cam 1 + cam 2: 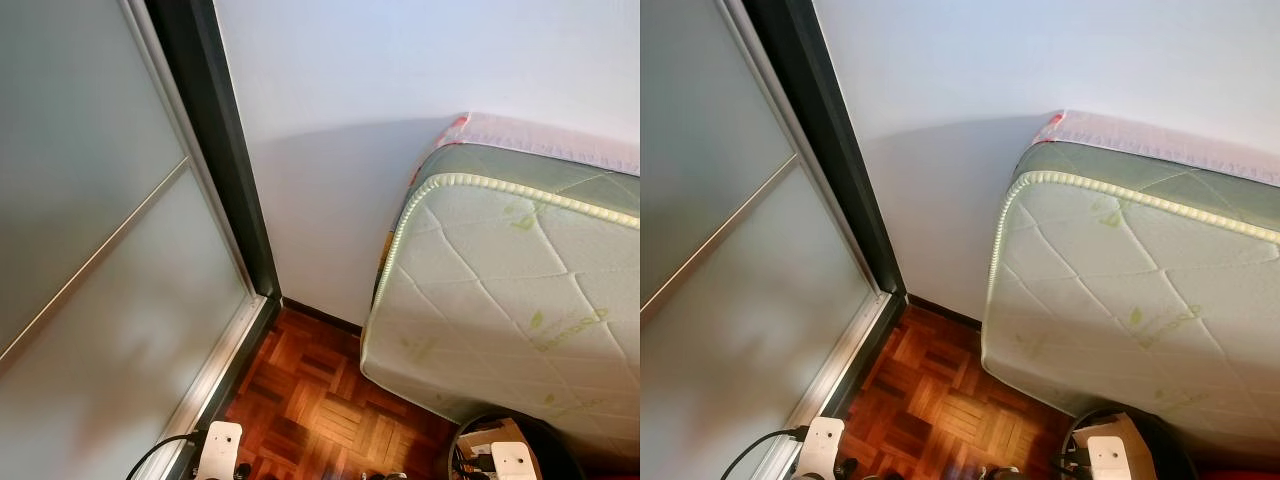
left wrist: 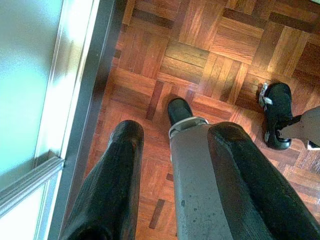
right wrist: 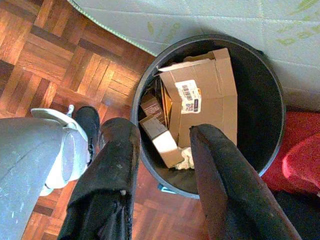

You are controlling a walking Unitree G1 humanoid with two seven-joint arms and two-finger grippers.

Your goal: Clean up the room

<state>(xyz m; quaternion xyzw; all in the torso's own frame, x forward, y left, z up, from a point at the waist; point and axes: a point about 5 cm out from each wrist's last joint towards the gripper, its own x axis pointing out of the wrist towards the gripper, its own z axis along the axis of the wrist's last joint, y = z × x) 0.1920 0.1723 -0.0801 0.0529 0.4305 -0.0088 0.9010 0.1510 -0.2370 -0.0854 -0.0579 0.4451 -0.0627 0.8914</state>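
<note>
The right gripper (image 3: 162, 150) hangs open and empty above the bin (image 3: 270, 100), beside the mattress (image 1: 500, 290). The left gripper (image 2: 172, 145) is open too. Next, go find more trash.

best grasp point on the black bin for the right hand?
Probably the near rim of the round black plastic bin: pinch it from above, one finger inside, one outside. It stands upright and open under the right hand, and cardboard boxes fill the middle.
</note>
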